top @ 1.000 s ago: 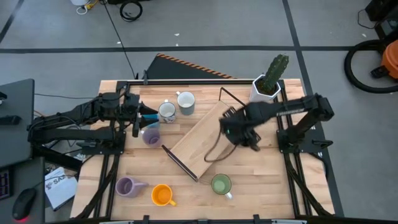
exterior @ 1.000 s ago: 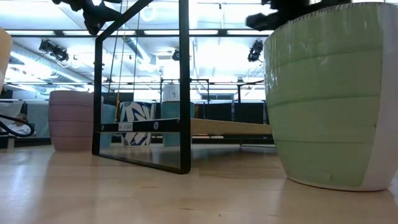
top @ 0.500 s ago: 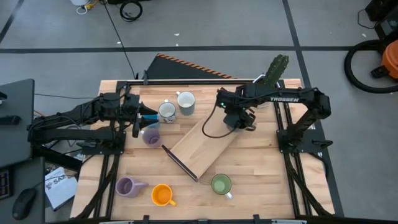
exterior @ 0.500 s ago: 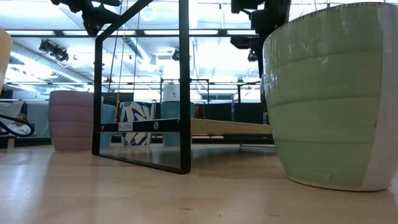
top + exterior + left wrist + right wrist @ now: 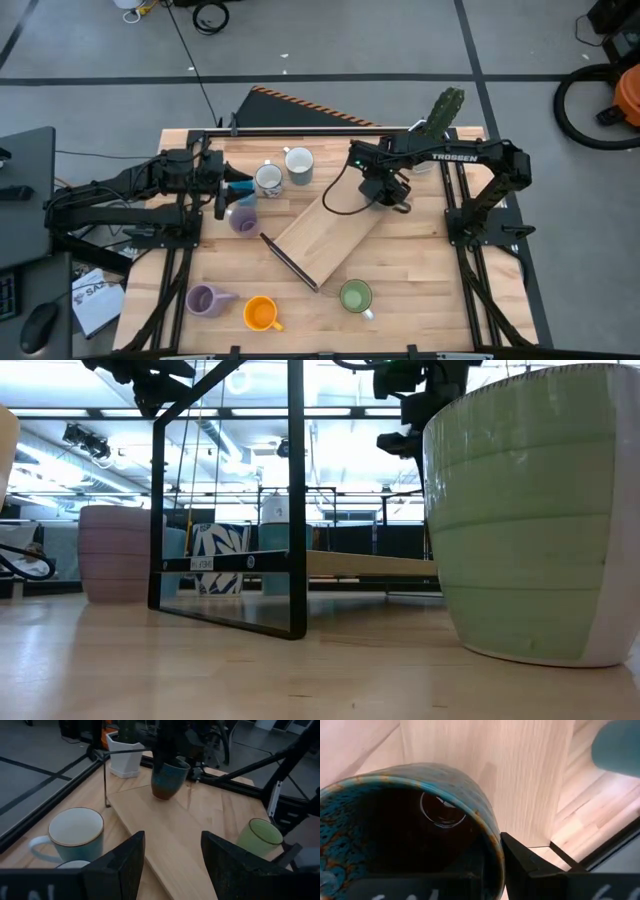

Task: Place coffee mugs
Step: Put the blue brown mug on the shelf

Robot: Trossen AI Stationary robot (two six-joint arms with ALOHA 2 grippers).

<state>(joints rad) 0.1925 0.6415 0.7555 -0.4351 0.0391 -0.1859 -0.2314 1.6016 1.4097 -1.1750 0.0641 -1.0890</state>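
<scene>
My right gripper (image 5: 385, 190) is shut on a dark mug with blue-speckled glaze (image 5: 170, 779), held over the far end of a slanted wooden board (image 5: 325, 225). My left gripper (image 5: 230, 190) hovers open near the table's left side, beside a white mug (image 5: 267, 178) and a pale grey mug (image 5: 299, 164). One lavender mug (image 5: 243, 217) stands on its base just near of the left gripper. Another lavender mug (image 5: 205, 300), an orange mug (image 5: 260, 314) and a green mug (image 5: 355, 296) stand along the near edge. My right gripper holds the dark mug by its rim (image 5: 492, 845), coming from above and pointing down. One finger (image 5: 530, 865) lies outside the wall; the other is hidden inside the mug. The mug hangs slightly tilted, its base (image 5: 162, 796) at the board; whether it touches, I cannot tell.
The board sits in a black metal frame (image 5: 295, 500) that stands up from the table. A white faceted pot with a cactus (image 5: 432, 135) stands at the far right corner, close behind the right arm. Bare tabletop lies right of the green mug.
My right gripper, carrying the dark mug, has moved from over the board's middle toward the table's far edge, then nearly stopped over the board's far end. The left arm has kept still.
</scene>
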